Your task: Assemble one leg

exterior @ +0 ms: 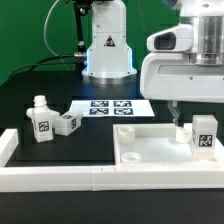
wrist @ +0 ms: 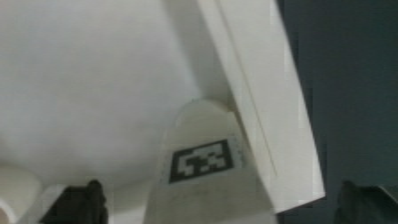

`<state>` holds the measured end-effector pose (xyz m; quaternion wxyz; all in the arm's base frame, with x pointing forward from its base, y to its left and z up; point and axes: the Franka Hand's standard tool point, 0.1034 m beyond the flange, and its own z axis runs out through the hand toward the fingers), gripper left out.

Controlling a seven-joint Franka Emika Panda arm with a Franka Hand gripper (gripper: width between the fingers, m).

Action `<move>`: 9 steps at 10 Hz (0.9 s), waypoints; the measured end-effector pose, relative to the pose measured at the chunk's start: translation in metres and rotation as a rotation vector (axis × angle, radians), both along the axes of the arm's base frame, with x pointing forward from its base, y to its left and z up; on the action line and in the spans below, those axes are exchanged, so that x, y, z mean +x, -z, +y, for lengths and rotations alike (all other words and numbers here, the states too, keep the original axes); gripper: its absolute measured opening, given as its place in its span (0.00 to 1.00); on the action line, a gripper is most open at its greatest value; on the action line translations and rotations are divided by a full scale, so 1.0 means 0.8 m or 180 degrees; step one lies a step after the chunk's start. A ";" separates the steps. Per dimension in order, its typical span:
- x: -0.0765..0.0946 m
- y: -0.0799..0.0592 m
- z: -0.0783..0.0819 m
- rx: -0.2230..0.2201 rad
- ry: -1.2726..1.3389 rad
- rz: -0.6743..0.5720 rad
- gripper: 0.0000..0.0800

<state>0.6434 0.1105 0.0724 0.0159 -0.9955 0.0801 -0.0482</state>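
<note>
A marker board (exterior: 111, 107) lies on the black table (exterior: 90, 135) behind a white tray-like part (exterior: 150, 150).

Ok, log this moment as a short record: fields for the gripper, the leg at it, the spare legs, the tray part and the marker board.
gripper: gripper down at the tray-like part; open or shut cannot be told
leg at gripper: leg upright on the tray's corner at the exterior view's right, tag facing the camera
spare legs: two legs on the black table at the exterior view's left
tray-like part: tray-like part lying flat, front right in the exterior view
marker board: marker board flat on the table behind the tray
</note>
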 end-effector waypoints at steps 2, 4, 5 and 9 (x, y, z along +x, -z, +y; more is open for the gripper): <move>0.000 0.001 0.000 0.0012 0.0124 0.0002 0.69; 0.000 0.001 0.000 0.0050 0.0453 0.0011 0.47; 0.000 0.001 0.000 0.0075 0.0718 0.0018 0.47; -0.001 0.002 -0.002 0.0158 0.1794 0.0051 0.36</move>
